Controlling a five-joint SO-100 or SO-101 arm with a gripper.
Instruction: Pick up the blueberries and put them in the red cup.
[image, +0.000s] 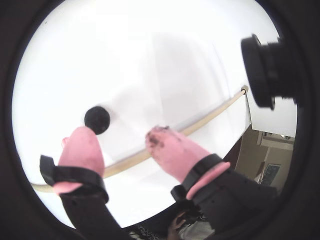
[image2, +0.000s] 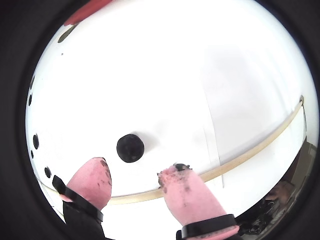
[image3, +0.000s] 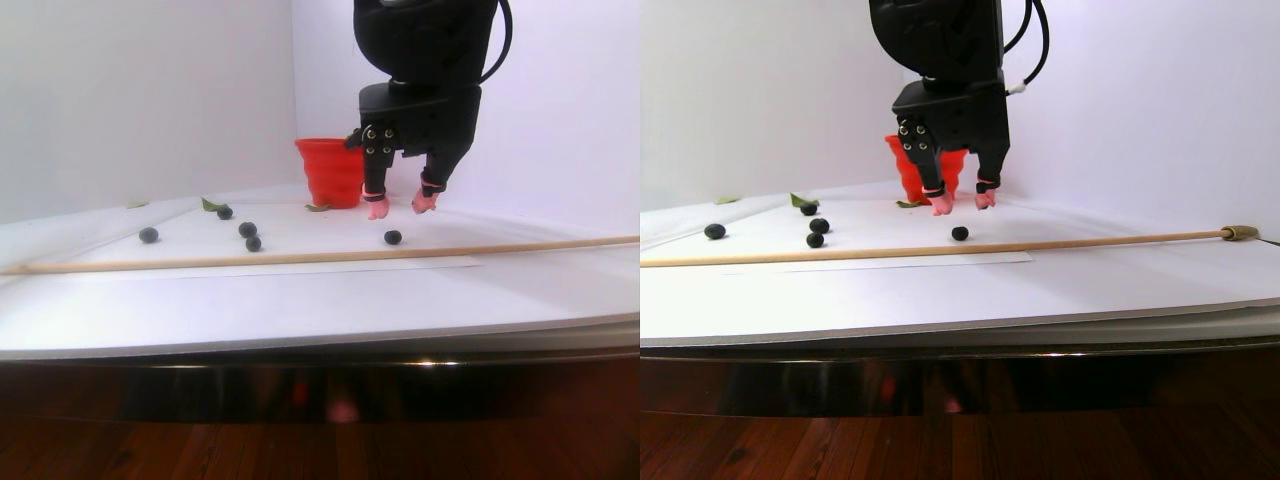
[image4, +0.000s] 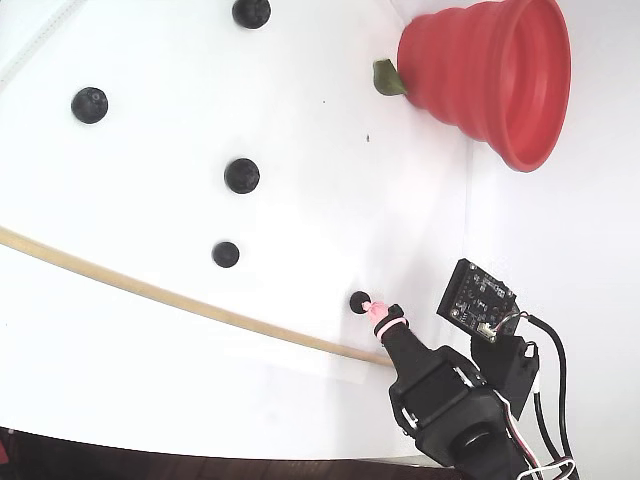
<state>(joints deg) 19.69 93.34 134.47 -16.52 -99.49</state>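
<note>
Near the middle of a wrist view lies one berry (image2: 130, 148) on the white table (image2: 175, 75), just above and between the two pink fingertips (image2: 92, 180); the jaws (image2: 134, 176) are spread wide and pinch nothing, and the berry touches neither tip. Dark smears mark both tips. Low and centre in the fixed view the same berry (image4: 359, 301) sits just left of the pink tip, with four more berries (image4: 241, 175) scattered up the left half of the frame, well apart from it. At the upper right of that view stands the cup (image4: 490, 72), red and ribbed, its wide mouth facing the right edge, far from the jaws; a small green leaf (image4: 386, 78) touches its left side. A thin wooden stick (image4: 150, 290) crosses the table from the left edge toward the lower centre, passing just below the nearest berry. The stereo pair shows the jaws (image3: 400, 207) hanging just above the table, in front of the cup (image3: 330, 172).
</note>
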